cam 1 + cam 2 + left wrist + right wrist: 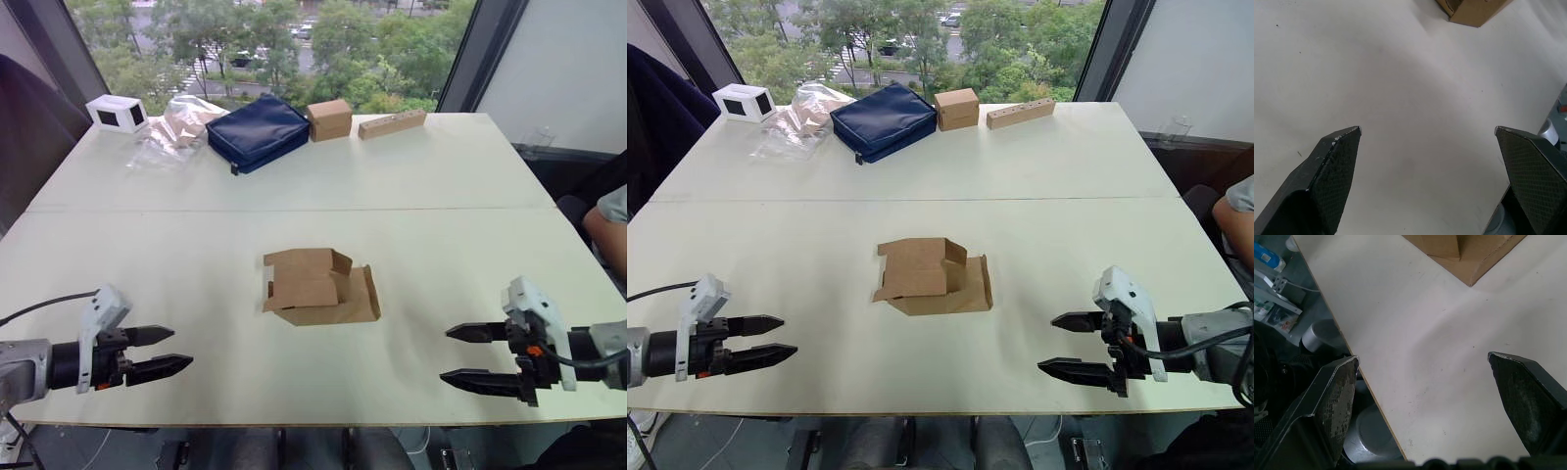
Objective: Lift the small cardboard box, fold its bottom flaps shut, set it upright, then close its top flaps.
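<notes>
Both grippers are held low over the near edge of the table (441,186), fingers spread and holding nothing.

From the head views, the left gripper (168,352) and the right gripper (467,354) are seen pointing inward, slanting down toward the tabletop, well apart from the small cardboard box (315,287). That box lies collapsed on its side between them at mid-table, flaps loose; which flaps are top or bottom cannot be made out. At the far edge a white box (117,113), a clear plastic bag (176,125), a navy pouch (260,131), a small brown cube box (330,119) and a cardboard strip (392,123) are lined up. A person's arm (607,227) is cut off at the right edge. In the left wrist view, only a corner of the box is seen beyond the parted fingers (1334,169). In the right wrist view, a box corner and the table's edge are shown, with blurred clutter below.
</notes>
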